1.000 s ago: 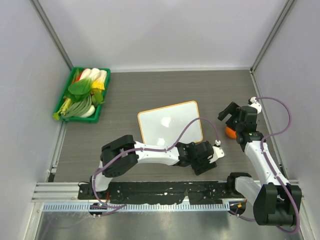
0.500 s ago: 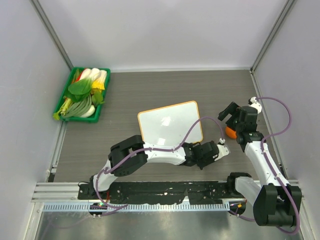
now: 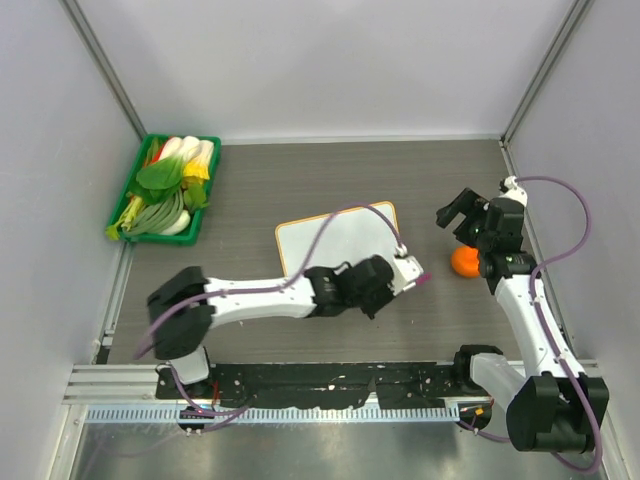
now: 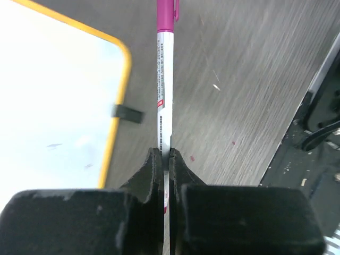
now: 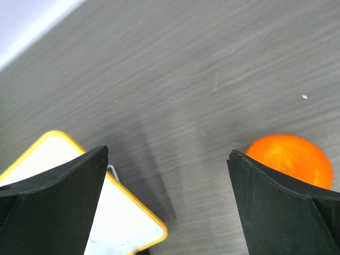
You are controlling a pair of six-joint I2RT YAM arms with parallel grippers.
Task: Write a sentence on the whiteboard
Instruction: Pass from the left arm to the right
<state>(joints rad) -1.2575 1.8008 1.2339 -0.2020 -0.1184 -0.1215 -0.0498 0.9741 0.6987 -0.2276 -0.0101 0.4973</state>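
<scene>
The whiteboard (image 3: 335, 240) lies flat mid-table, white with a thin orange frame; its corner also shows in both wrist views (image 4: 53, 106) (image 5: 125, 228). No sentence is in view on it, only faint specks. My left gripper (image 3: 403, 272) (image 4: 164, 158) hovers by the board's near right corner, shut on a marker (image 4: 164, 79) with a white barrel and a magenta end (image 3: 421, 279) that points away to the right. My right gripper (image 3: 462, 213) (image 5: 167, 154) is open and holds nothing, above the table to the right of the board.
An orange ball (image 3: 464, 261) (image 5: 289, 158) rests on the table just under the right gripper's outer finger. A green crate of vegetables (image 3: 165, 188) sits at the far left. A black clip foot (image 4: 129, 113) juts from the board's edge. Walls enclose the table.
My left gripper shut on the marker and swung it up and left to the board's near right corner. The right gripper drew back a little, uncovering the orange ball.
</scene>
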